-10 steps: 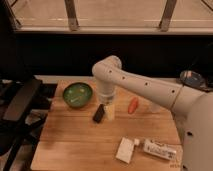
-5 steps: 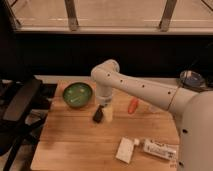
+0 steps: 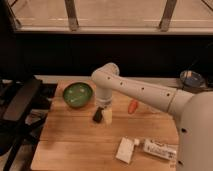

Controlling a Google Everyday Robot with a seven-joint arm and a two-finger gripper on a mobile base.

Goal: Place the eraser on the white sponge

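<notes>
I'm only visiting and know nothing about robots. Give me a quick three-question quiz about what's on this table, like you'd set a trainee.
1. Fill in: the gripper hangs low over the wooden table, just to the ___ of the green bowl in the camera view.
2. Which lies closest to the white sponge? A) green bowl B) white tube C) gripper
3. True or false: the white sponge lies inside the green bowl.
Key: 1 right; 2 B; 3 false.
</notes>
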